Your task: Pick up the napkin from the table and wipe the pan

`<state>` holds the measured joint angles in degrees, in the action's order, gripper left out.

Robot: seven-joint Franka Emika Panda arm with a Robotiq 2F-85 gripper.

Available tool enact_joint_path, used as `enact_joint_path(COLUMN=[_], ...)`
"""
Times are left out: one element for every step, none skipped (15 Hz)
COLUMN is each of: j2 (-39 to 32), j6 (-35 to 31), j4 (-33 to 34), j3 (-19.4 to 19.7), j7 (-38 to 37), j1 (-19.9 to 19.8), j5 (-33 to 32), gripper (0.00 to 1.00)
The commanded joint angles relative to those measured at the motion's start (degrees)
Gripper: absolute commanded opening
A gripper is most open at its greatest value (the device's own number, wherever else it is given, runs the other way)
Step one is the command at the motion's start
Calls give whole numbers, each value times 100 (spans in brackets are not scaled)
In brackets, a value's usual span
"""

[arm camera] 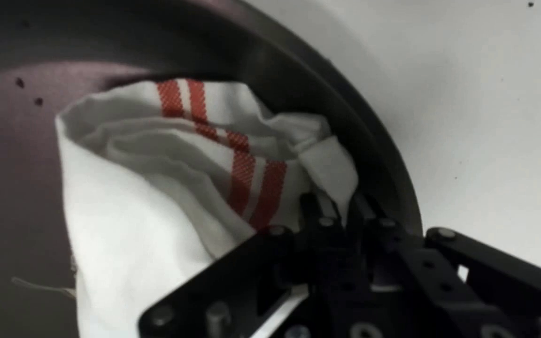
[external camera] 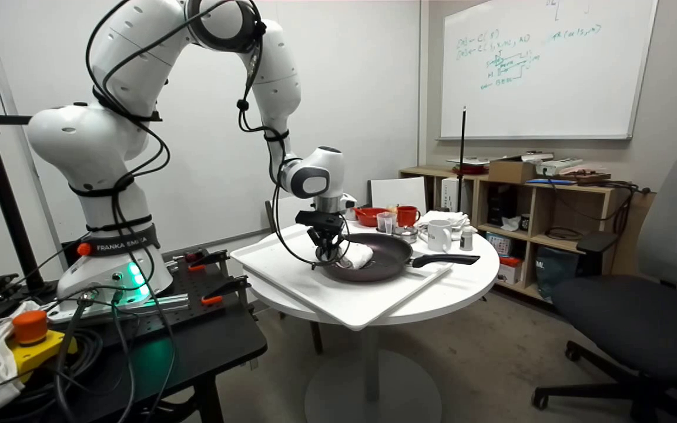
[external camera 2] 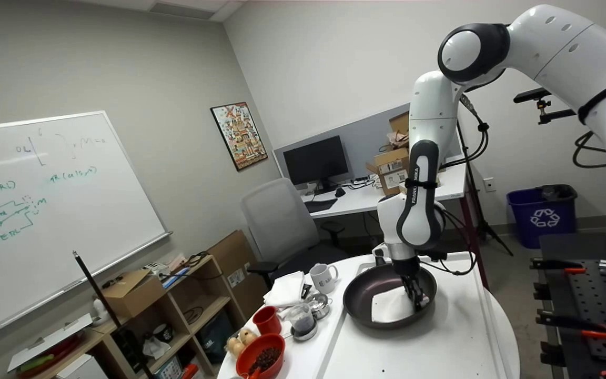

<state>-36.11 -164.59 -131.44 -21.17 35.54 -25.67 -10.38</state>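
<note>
I grip a fold of napkin [arm camera: 134, 197] with my closed pincer [arm camera: 340, 210], the rest loose in the pan [external camera 2: 363, 296], presumably as a wiping pad. Pan sits on the tray [external camera 2: 413, 359], likely for level footing; tray on the table [external camera: 473, 282]. Wrist [external camera: 328, 171] points down, probably for pressing; arm [external camera: 275, 79] arches back to its base [external camera: 99, 282].

The napkin [external camera 2: 390, 305] in the pan [external camera: 390, 255], pan on the tray [external camera: 368, 305], tray on the table [external camera: 479, 275].
</note>
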Motion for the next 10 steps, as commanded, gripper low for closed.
enact_joint_path(j2=[-269, -328, -385, -437, -484, -529, -568, -603, -622, -632], j6=[331, 384, 431, 513, 548, 568, 566, 617, 624, 641], j4=[507, 655, 810, 948, 1088, 1225, 1340, 1459, 1533, 1590], j3=[-365, -401, -412, -439, -427, -412, -388, -397, -393, -390], j7=[655, 743, 802, 870, 899, 922, 932, 959, 959, 963], j1=[-302, -349, -385, -435, -461, -496, -519, -587, -630, -686], j5=[531, 699, 864, 1029, 1185, 1335, 1458, 1583, 1687, 1781], gripper=[3, 3, 3, 3, 3, 3, 3, 3, 3, 3])
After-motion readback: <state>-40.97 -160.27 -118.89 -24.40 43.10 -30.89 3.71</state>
